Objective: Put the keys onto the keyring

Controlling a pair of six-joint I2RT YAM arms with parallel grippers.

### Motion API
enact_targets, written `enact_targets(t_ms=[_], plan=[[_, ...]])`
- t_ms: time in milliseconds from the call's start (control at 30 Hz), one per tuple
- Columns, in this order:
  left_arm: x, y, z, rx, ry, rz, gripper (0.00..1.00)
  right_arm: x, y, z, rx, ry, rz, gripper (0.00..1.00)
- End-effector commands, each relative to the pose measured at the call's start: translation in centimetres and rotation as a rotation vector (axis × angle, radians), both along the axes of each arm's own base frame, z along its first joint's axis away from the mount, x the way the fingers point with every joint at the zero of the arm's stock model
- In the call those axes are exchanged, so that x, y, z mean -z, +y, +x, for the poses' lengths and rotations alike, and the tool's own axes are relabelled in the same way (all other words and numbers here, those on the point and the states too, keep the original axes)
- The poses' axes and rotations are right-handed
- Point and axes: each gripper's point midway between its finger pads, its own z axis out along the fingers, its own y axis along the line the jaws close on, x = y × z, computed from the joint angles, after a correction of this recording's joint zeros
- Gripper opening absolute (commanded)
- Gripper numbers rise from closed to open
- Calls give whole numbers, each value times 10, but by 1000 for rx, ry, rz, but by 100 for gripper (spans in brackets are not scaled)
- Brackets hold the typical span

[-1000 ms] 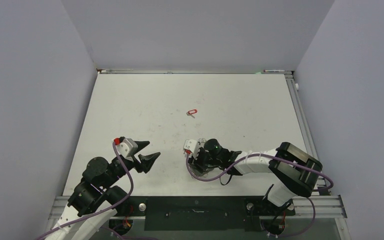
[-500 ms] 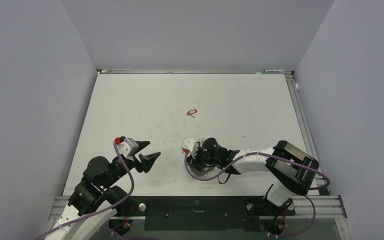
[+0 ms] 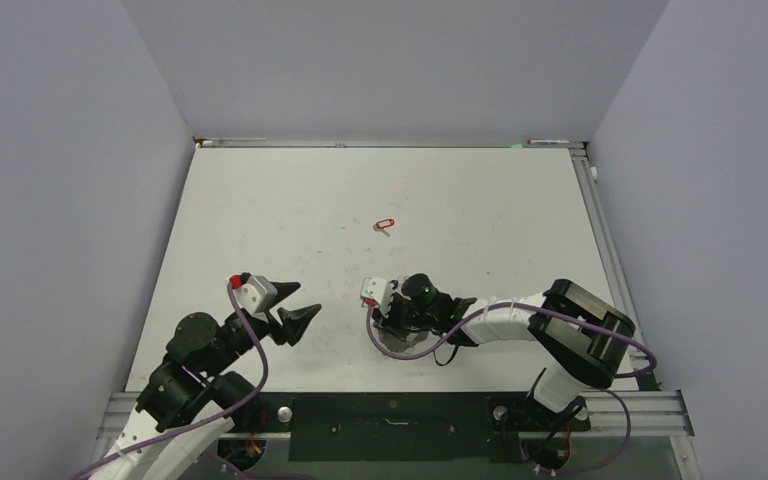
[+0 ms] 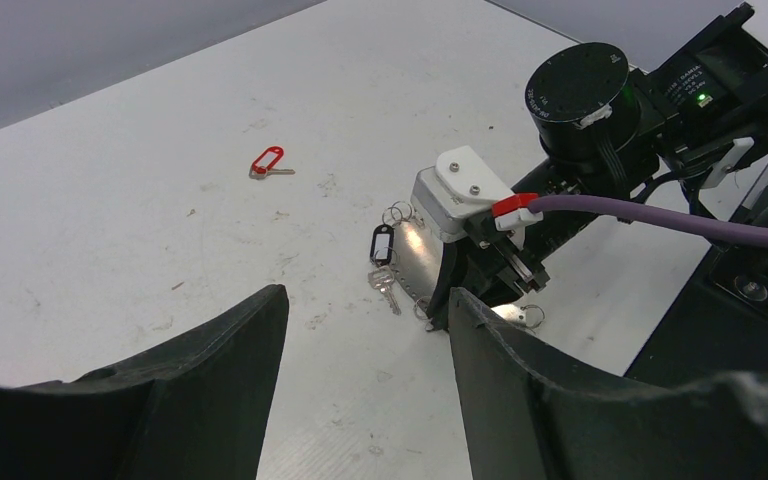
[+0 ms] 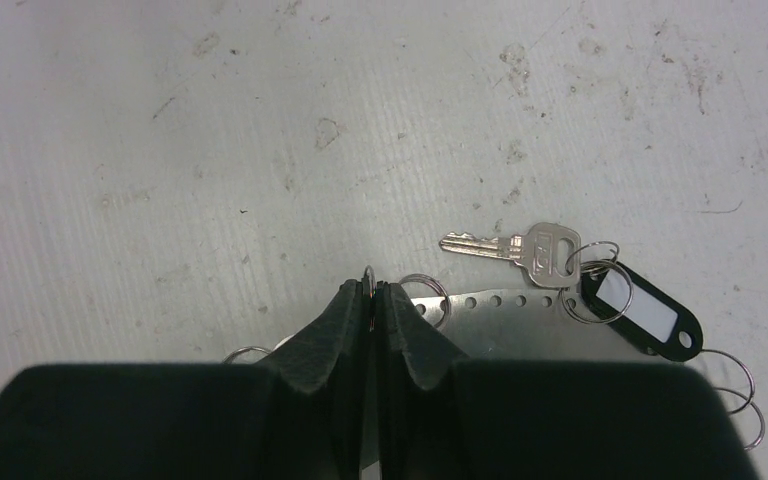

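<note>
From above, the red-tagged key lay well beyond the keyring, not yet attached, and the left hand stood spread to the keyring's left. In the left wrist view, a silver key seemingly hung at the keyring's rim. In the right wrist view, the right hand, pressed together, pinched a wire loop on the rim.

Flat pale grey keyring, edge punched with small holes, thin wire loops spaced round its rim. On one loop, a silver key beside a black tag. Well apart, farther out, a red-tagged key, lying loose.
</note>
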Motion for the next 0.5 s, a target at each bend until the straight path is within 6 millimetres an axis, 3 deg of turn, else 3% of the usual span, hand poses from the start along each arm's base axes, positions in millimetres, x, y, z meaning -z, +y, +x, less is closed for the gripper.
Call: enact_targets(t_ms=[0, 133, 467], plan=[[-8, -1, 1, 1, -34, -15, 57, -11, 13, 0, -47, -2, 35, 5], [-9, -1, 1, 0, -35, -16, 56, -20, 13, -3, -54, -5, 61, 5], [-16, -9, -11, 82, -71, -42, 56, -81, 12, -22, -93, -30, 270, 5]])
